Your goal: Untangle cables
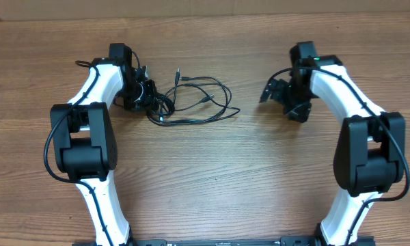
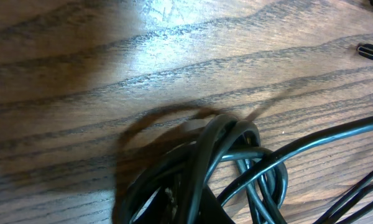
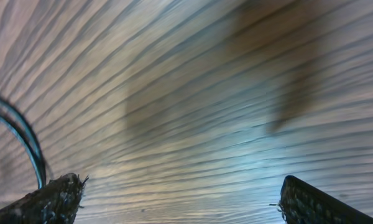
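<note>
Cables [image 2: 227, 134]: thin, black, tangled loops; left end effector [image 1: 147, 96] seemingly pinching them; right end effector [image 3: 183, 190] spread.

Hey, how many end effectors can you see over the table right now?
2. The left end effector is shut on the knotted end of the cables. The right end effector hangs open, apart from them on the right. Neither is hidden.

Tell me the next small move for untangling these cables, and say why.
Probably bring the right claw in toward the cables and close it on one loose loop. The left claw looks shut on their knotted end, while the right one stands open and empty, apart from them, so nothing yet pulls against the knot.
</note>
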### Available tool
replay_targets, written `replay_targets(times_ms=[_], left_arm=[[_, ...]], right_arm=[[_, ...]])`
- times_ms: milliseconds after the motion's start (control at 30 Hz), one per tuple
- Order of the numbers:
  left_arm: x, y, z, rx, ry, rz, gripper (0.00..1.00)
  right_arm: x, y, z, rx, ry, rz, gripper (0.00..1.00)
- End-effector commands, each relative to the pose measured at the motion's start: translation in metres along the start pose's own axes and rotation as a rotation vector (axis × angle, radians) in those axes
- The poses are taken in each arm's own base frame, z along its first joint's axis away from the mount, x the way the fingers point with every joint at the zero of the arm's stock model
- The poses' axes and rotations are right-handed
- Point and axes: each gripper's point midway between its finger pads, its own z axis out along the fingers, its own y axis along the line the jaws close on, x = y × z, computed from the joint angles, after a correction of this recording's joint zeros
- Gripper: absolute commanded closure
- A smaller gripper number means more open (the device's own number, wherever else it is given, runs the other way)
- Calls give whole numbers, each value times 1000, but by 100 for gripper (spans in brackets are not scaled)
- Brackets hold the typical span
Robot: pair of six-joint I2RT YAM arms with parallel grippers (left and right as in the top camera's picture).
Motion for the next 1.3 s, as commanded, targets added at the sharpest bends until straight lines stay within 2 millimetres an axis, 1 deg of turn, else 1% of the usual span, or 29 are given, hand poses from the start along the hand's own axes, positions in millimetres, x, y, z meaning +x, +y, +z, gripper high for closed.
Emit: replay_targets(times_ms=[0,167,300,433,467,533,567,900,967,1067,1200,1267], left_arm=[[8,19,18,-41,41,-7,90],[8,19,18,-37,43,-8,91],[10,9,18,22,52,-9,91],[12,5,18,41,61,-12,91],[13,1,17,67,69,-19,89],[14,-9,14,125,79,-22,89],[14,-11,14,133,81,-23,89],[14,-11,14,131,77,-20,89],[13,-11,14,131,77,-20,89],[14,-11,14,131,79,-21,89],[14,-11,14,131,79,-20,89],[14,-11,14,131,78,-20,89]], right_arm=[[7,15,-5,-19,-15,-47,0],[16,26,-2,-18,-7,-82,0],[13,30,-1,-22,-29,-93,0],[14,31,-1,-27,-26,-84,0],[15,33,-1,-37,-18,-84,0],[19,36,-1,-56,0,-85,0],[22,38,0,-67,12,-87,0],[47,57,7,-65,49,-153,0],[51,56,10,-60,57,-159,0],[58,51,21,-52,69,-163,0],[69,35,42,-31,93,-134,0],[71,26,49,-22,98,-125,0]])
